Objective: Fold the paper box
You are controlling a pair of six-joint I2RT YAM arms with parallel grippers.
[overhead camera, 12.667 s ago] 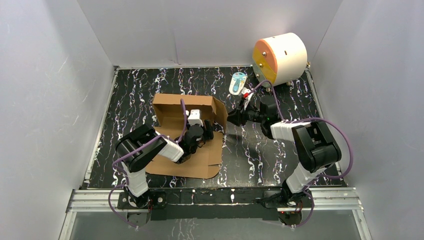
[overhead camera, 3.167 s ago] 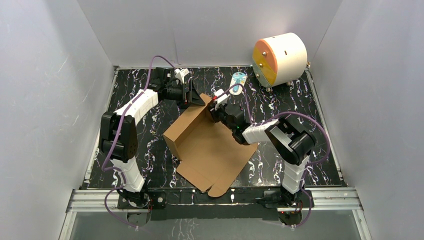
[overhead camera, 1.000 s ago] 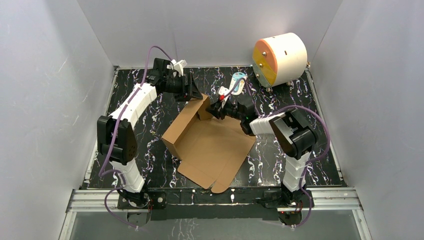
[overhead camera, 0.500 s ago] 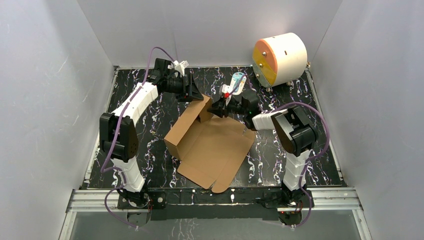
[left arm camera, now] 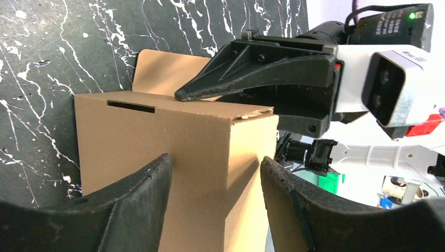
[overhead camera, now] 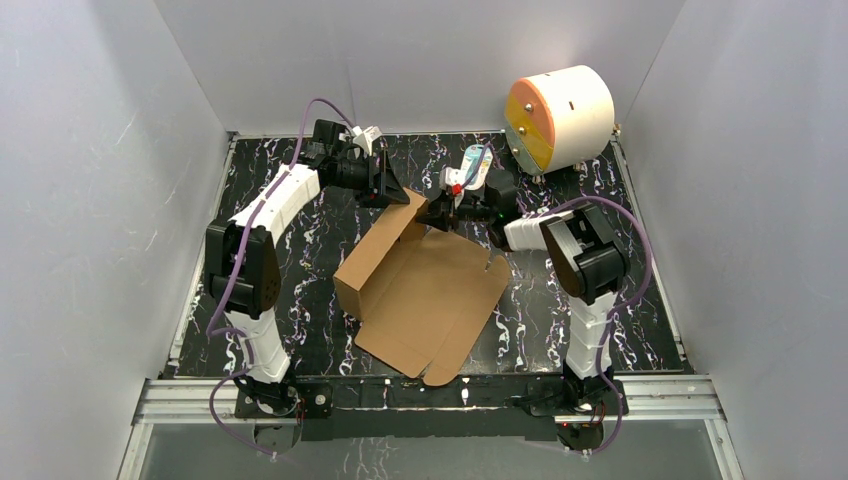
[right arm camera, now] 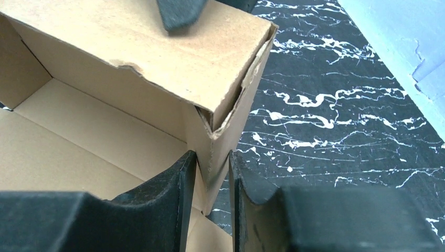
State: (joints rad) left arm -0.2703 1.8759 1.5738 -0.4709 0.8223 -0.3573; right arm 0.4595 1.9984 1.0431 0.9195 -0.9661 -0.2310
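The paper box [overhead camera: 425, 285] is brown cardboard lying open mid-table, with its far-left wall standing and its lid panel flat toward me. My left gripper [overhead camera: 396, 196] is open at the far corner of that wall. In the left wrist view the wall's outer face [left arm camera: 173, 142] fills the gap of the left gripper [left arm camera: 215, 160]. My right gripper [overhead camera: 432, 214] is closing on the box's folded corner flap. In the right wrist view the right gripper [right arm camera: 212, 157] is closing around the doubled cardboard [right arm camera: 141, 37], whose top edge is torn. The right gripper's fingers also show in the left wrist view [left arm camera: 252, 68].
A white-and-orange cylinder [overhead camera: 558, 117] stands at the back right corner. A small blue-and-white packet [overhead camera: 476, 162] lies just behind the right wrist. White walls enclose the black marbled table [overhead camera: 560, 300] on three sides.
The box has turned since the oldest frame, and both arms have reached to its far corner. In the last second the right gripper slid further back along the corner and the wall stands more upright.
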